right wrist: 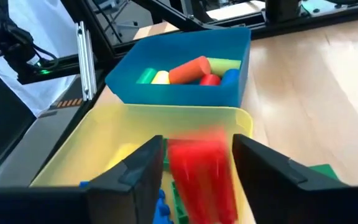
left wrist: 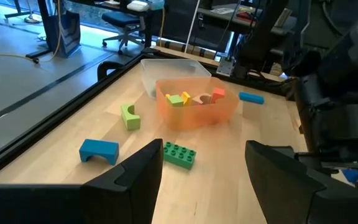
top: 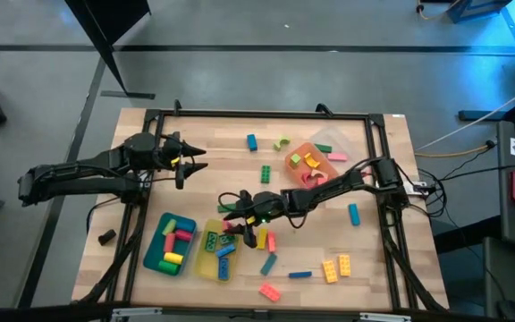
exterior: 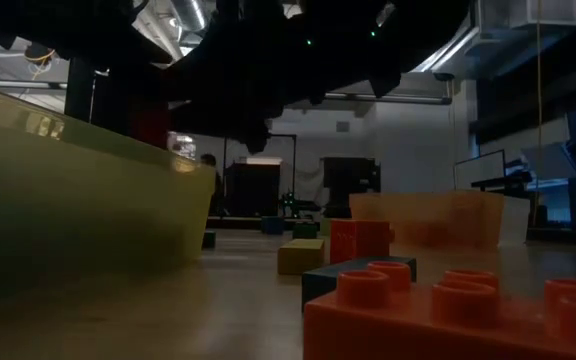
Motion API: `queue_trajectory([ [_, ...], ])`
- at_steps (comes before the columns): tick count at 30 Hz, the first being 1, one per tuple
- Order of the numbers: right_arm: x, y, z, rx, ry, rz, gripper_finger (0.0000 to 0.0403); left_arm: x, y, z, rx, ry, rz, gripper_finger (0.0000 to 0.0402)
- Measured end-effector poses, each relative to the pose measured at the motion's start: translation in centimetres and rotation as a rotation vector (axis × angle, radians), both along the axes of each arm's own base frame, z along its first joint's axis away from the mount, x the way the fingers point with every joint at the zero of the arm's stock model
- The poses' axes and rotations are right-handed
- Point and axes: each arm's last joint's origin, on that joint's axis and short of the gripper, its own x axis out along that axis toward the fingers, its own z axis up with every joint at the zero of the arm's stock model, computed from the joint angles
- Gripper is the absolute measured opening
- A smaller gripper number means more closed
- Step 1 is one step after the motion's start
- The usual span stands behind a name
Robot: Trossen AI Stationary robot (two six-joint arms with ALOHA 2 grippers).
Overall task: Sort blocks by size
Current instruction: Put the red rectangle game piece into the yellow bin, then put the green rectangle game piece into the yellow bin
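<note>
Your right hand [right wrist: 194, 171] stands half open over the yellow tray [right wrist: 185, 121], red block [right wrist: 201, 171] blurred between its fingers; grip uncertain. Light, rigid, slick: pinch its flat sides

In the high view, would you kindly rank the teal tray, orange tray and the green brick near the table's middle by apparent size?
Largest to smallest:
1. Teal tray
2. Orange tray, only slightly smaller and partly hidden by the right arm, so this ranking is unsure
3. Green brick, clearly the smallest
</note>
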Motion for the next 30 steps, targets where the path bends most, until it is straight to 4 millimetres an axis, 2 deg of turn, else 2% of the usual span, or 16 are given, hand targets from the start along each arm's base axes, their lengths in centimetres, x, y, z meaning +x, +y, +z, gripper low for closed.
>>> queue_trajectory([
  [9,0.0,-0.6,0.7,0.001,-0.021,-0.038,0.0271,0.0,0.0,0.0,0.0,0.0,0.0,0.0212],
  [13,-0.2,-2.3,2.5,0.004,-0.036,-0.074,0.0277,0.0,0.0,0.0,0.0,0.001,0.001,0.0212],
  [19,-1.6,-5.5,5.5,-0.008,0.037,-0.146,0.0263,0.0,0.0,0.0,0.0,0.004,0.001,0.0212],
  [24,-2.9,-8.5,6.1,-0.03,0.158,-0.337,0.0251,0.0,0.0,-0.1,0.006,0.009,-0.001,0.0212],
  [30,-4.6,-11.9,4.4,0.068,0.397,-0.663,0.0248,-0.1,0.0,-0.3,-0.001,0.037,-0.001,0.0212],
])
